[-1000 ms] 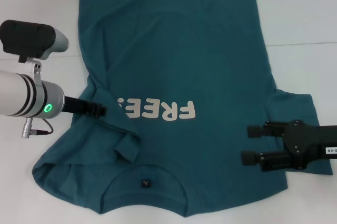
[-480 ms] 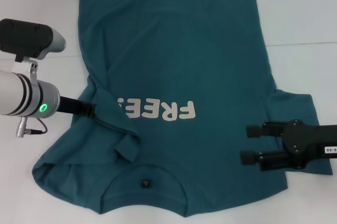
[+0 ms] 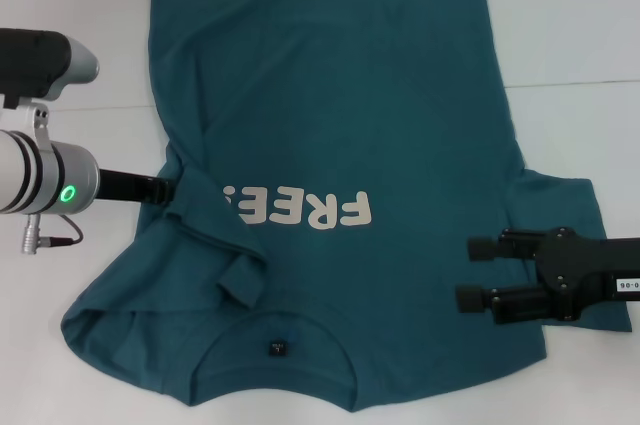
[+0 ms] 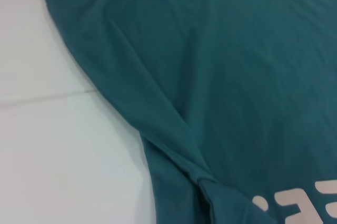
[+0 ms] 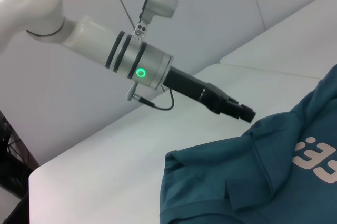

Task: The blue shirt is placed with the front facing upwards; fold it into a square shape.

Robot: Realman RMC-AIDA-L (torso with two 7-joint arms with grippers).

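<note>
Softly rumpled blue shirt (image 3: 340, 125); left tool (image 3: 170, 188) at its creased edge

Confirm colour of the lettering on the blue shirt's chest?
White (slightly off-white) "FREE" lettering on the teal-blue shirt; clearest in the head view.

My left arm reaches in from the left side, its silver wrist ring showing a green light and a black camera housing above it. The slim black left tool (image 3: 170, 188) at its end points rightward, slanting down and low; I can't make out whether its fingers are parted or closed. My right arm comes in from the right edge, low. Its black right tool (image 3: 474, 273) points leftward with both fingers spread apart, holding nothing.
</note>
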